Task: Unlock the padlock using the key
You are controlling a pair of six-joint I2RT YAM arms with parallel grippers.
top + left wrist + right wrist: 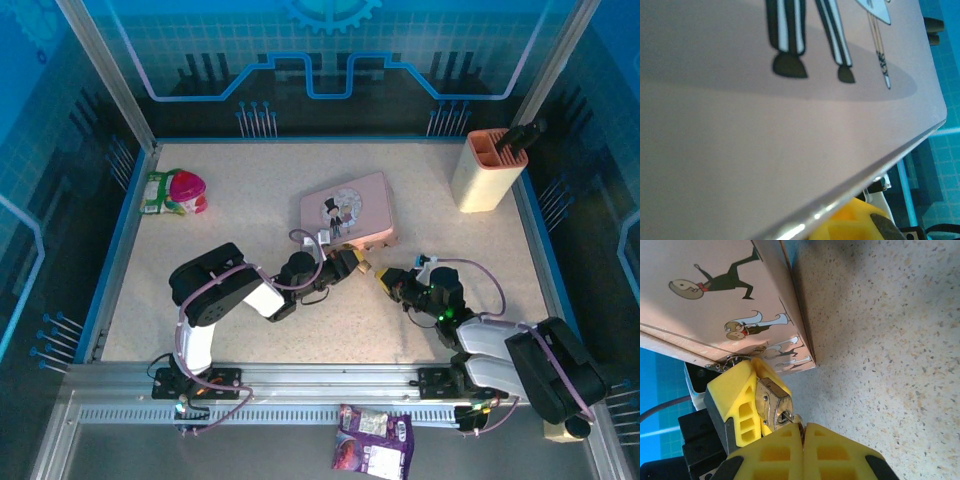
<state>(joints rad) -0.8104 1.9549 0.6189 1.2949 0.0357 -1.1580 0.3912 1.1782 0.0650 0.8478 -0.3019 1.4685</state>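
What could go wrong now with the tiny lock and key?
The key is just a sliver pinched at the tips of the right hand; it may twist or slip while pushing into the padlock. The padlock rests against a yellow finger of the left hand, but the grip is unclear, so it may turn away. The pink tin sits very close, so either hand could bump it.
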